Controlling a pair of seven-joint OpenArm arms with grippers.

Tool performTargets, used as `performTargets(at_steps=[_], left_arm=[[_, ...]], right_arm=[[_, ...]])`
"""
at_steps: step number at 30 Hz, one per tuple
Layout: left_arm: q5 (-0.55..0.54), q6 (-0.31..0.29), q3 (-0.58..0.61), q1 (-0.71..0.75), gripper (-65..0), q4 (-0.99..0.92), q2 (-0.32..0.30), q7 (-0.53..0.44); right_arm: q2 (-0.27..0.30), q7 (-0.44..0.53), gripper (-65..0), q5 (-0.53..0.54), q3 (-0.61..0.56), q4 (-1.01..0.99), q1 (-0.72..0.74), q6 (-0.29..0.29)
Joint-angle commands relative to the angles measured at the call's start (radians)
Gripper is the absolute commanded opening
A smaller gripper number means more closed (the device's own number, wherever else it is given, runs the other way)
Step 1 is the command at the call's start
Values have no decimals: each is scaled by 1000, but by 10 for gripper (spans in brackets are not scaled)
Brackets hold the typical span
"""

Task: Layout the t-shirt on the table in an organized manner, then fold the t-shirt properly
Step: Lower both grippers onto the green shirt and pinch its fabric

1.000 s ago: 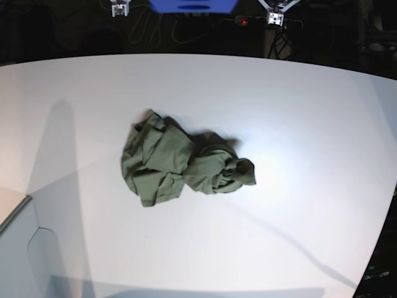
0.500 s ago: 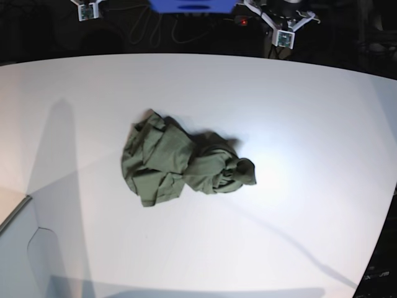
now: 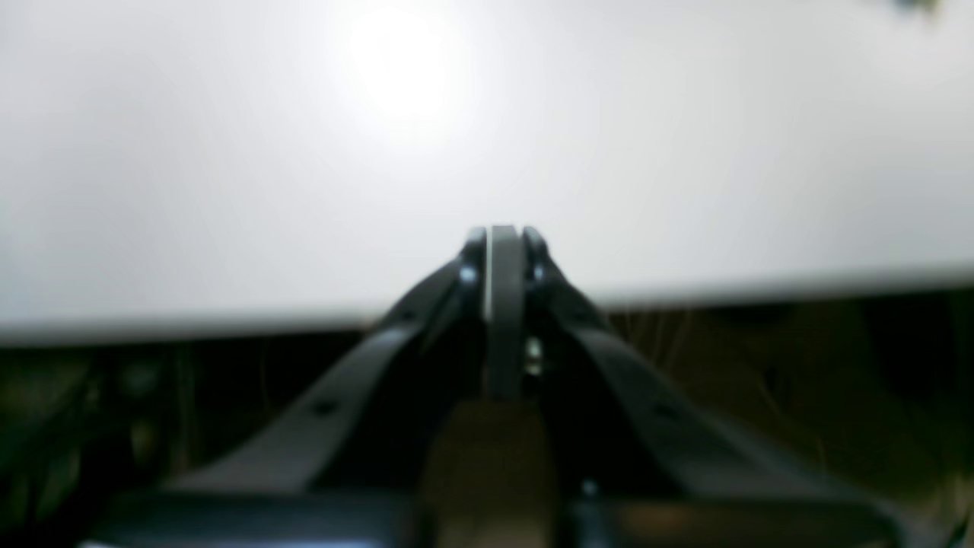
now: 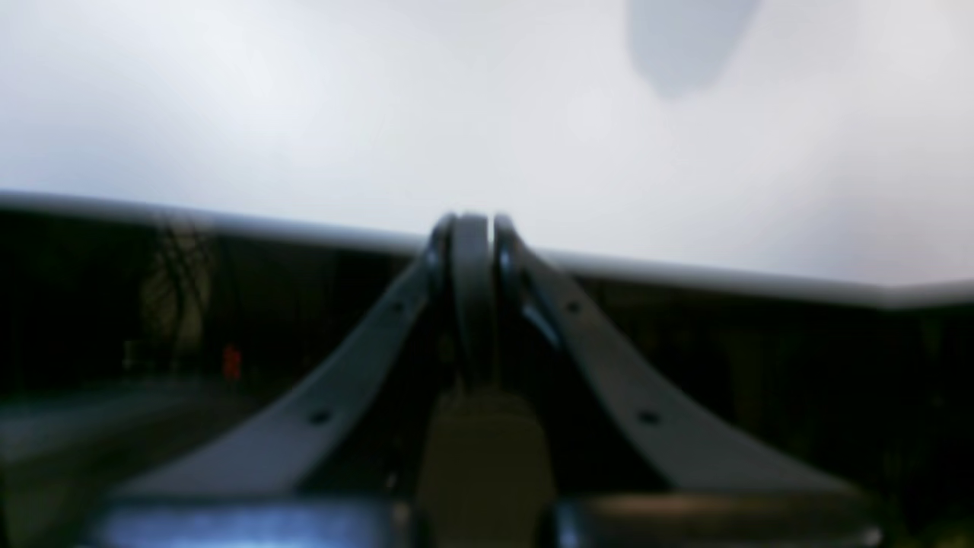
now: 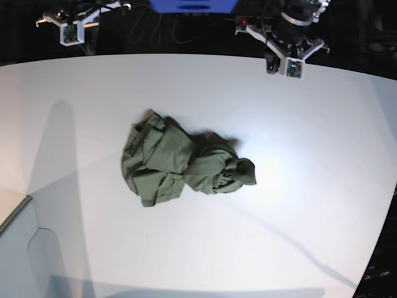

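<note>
- So, the plain olive-green cotton t-shirt (image 5: 181, 165) is sitting in a crumpled heap roughly in the middle of the big smooth matte white table (image 5: 310, 217), not laid out at all.
- The heap is wider on its base-view left, where flatter folded panels show, and bunches into a tight knot at its base-view right end.
- There's a dark shadow just behind the t-shirt on its far side, and a bright glare patch on the table just to the right of the knot.
- The left gripper (image 5: 271, 64) shows in the base view beyond the t-shirt, up and to the right of it, right over the far edge of the table and well apart from the cloth.
- In the left wrist view the left gripper (image 3: 502, 236) has its black jaws pressed together with nothing between them; only bare table lies ahead, and it's pretty blurry.
- The right gripper (image 5: 40, 22) is beyond the t-shirt too, up and to the left, out past the table's far edge over the dark background.
- In the right wrist view the right gripper (image 4: 472, 224) also has its jaws together and empty, tips lined up with the table edge.
- Neither arm is touching the t-shirt.
</note>
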Motion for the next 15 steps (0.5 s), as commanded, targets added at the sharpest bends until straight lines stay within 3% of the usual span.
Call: performTargets(at_steps=[1, 4, 9, 12, 15], left_arm=[[-1, 0, 1, 0, -592, 19, 0, -14], [-1, -2, 7, -58, -427, 19, 0, -14], [-1, -2, 10, -185, -143, 13, 20, -15], [-1, -2, 8, -285, -90, -30, 74, -15], [-1, -2, 11, -394, -92, -127, 111, -15]], right_arm=[[3, 20, -650, -1, 1, 24, -8, -1], [-5, -61, -627, -1, 1, 56, 31, 3], [-8, -176, -455, -1, 1, 59, 93, 4], [-8, -184, -396, -1, 1, 59, 113, 4], [-9, -186, -392, -1, 0, 56, 126, 4]])
